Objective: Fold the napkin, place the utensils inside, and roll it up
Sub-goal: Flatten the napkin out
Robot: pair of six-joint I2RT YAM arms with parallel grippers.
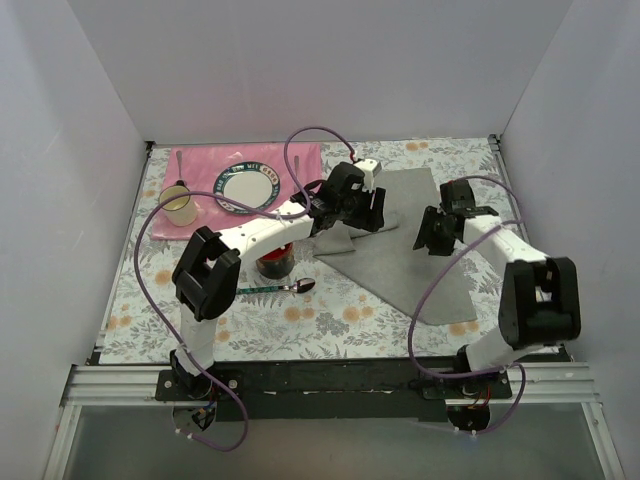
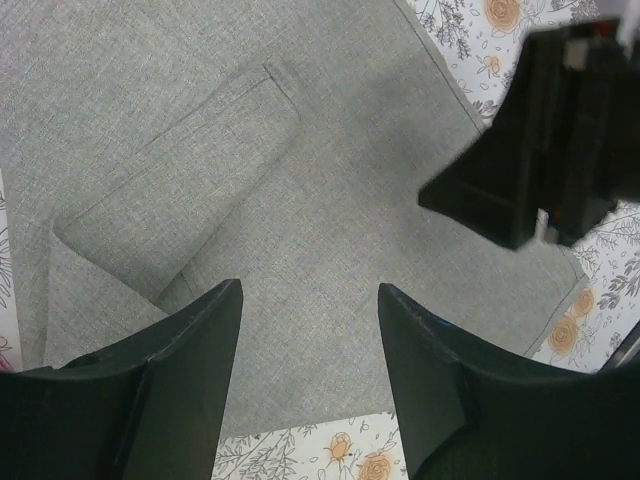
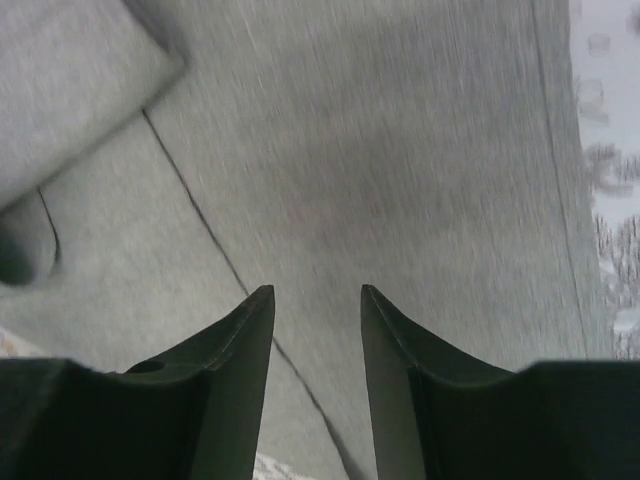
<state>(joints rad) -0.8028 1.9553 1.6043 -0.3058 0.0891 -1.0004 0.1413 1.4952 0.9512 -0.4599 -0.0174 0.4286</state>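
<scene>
Beneath both sets of jaws, parted and empty, lay the napkin (image 2: 340, 200), one flap folded over; the left gripper (image 2: 310, 290) and right gripper (image 3: 316, 290) likely needed matching edge pinches, lifted together.

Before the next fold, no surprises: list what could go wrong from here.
1. The left end effector and right end effector hang open above the napkin; nothing pins its folded flap, so it may spring back.
2. The utensil lies off the napkin beside a dark cup; fetching it could tip the cup.
</scene>
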